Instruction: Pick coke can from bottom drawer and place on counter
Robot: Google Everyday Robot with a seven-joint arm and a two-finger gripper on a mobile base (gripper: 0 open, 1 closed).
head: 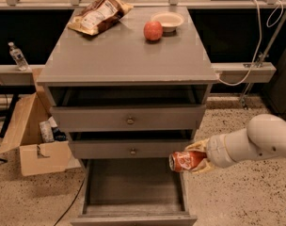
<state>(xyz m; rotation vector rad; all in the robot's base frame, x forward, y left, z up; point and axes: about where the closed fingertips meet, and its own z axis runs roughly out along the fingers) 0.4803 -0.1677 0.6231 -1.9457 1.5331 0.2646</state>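
Note:
The coke can (184, 161) is red with a silver end and lies on its side in my gripper (195, 158), which is shut on it. The can hangs above the right wall of the open bottom drawer (131, 188), in front of the middle drawer's right end. The drawer's grey floor shows bare. The white arm (249, 144) reaches in from the right. The counter (124, 55) is the grey cabinet top, well above the can.
On the counter stand a red apple (153, 30), a small white bowl (167, 20) and a chip bag (99, 14) at the back. An open cardboard box (32, 136) sits on the floor left of the cabinet. A water bottle (18, 56) stands on the left ledge.

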